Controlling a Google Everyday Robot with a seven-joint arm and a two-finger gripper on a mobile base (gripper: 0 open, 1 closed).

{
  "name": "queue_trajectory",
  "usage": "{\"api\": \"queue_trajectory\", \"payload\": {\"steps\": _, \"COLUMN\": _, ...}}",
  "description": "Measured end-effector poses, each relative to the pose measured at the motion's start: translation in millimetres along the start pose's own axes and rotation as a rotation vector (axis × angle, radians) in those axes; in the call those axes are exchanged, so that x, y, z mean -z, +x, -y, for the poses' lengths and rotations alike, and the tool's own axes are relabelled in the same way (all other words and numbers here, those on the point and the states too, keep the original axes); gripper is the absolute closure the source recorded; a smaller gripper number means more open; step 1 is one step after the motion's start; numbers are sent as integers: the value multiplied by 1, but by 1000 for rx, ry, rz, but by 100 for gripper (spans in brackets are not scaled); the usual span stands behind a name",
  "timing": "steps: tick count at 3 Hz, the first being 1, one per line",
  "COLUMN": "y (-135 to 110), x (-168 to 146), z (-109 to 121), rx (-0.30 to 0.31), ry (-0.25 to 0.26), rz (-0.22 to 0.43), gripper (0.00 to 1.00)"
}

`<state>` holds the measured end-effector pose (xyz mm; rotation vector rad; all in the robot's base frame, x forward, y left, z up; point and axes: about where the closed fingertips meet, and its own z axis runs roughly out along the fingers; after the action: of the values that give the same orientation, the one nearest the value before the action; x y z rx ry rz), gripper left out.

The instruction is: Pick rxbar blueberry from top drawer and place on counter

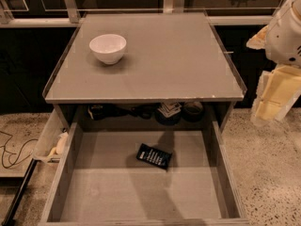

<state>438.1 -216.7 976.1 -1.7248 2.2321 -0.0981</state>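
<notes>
The rxbar blueberry (154, 156), a small flat bar in a dark wrapper with white lettering, lies on the flat grey bottom of the open top drawer (108, 182), near its middle and a little to the back. The grey counter (174, 55) sits above the drawer's back end. My gripper (268, 112) hangs at the far right, beside the counter's right edge and outside the drawer. It is well apart from the bar, above and to its right, and holds nothing that I can see.
A round white bowl (107, 48) stands on the counter's back left. Several dark items (169, 111) sit in the shadow under the counter at the drawer's back. A cable (14, 149) lies on the speckled floor at the left. A small tray (49, 142) hangs on the drawer's left side.
</notes>
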Motion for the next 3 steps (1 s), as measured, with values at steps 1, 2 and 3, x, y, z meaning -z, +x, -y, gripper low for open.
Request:
{"api": "queue_trajectory", "payload": {"steps": 1, "y": 0, "x": 0, "z": 0, "rx": 0, "ry": 0, "rz": 0, "gripper": 0}}
{"api": "queue_trajectory", "payload": {"steps": 2, "y": -4, "x": -1, "z": -5, "rx": 17, "ry": 4, "rz": 8, "gripper": 0}}
{"api": "queue_trajectory", "payload": {"steps": 3, "y": -11, "x": -27, "z": -27, "rx": 53, "ry": -23, "rz": 46, "gripper": 0}}
